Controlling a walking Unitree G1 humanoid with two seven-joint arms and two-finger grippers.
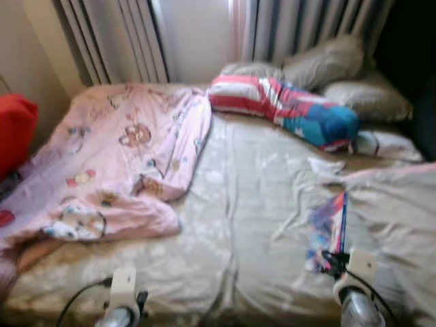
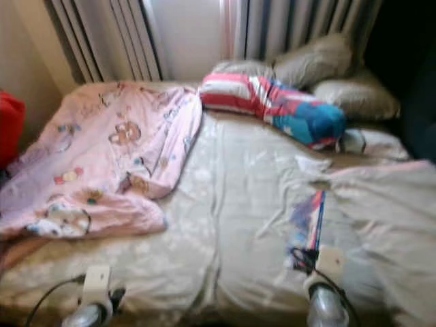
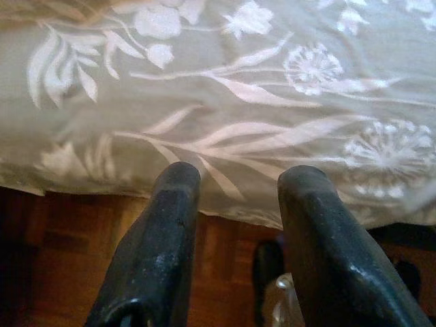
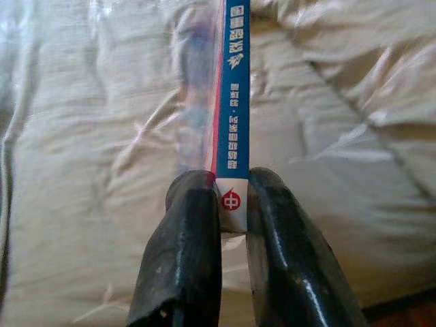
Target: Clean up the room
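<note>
Your right gripper [image 4: 231,197] is clamped on the spine end of a thin blue-and-red book [image 4: 235,88], fingers pinching it edge-on; in the head view that book [image 1: 330,228] sits lower right of the frame, held over the beige floral bedsheet [image 1: 231,204]. Whether its far end rests on the sheet you can't tell, too blurry. Your left gripper [image 3: 238,191] is empty, fingers apart, hanging at the near edge of the bed with the sheet's hem and wooden floor [image 3: 75,231] below it; its arm shows lower left of the head view. Elsewhere on the bed: pink cartoon-print blanket [image 1: 116,157] rumpled across the left half, a red, white and blue striped bolster [image 1: 286,109] upper centre, grey pillows [image 1: 340,68] behind it upper right, a red cushion [image 1: 13,129] at the left edge, curtains [image 1: 122,41] along the top. Step in hand looks like picking the book off the bed, grasp done. Next move likely calls for keeping the pinch firm since it's thin and held by one end, then carrying it to wherever books go; no shelf or table in sight, so you'd need to turn and look.
</note>
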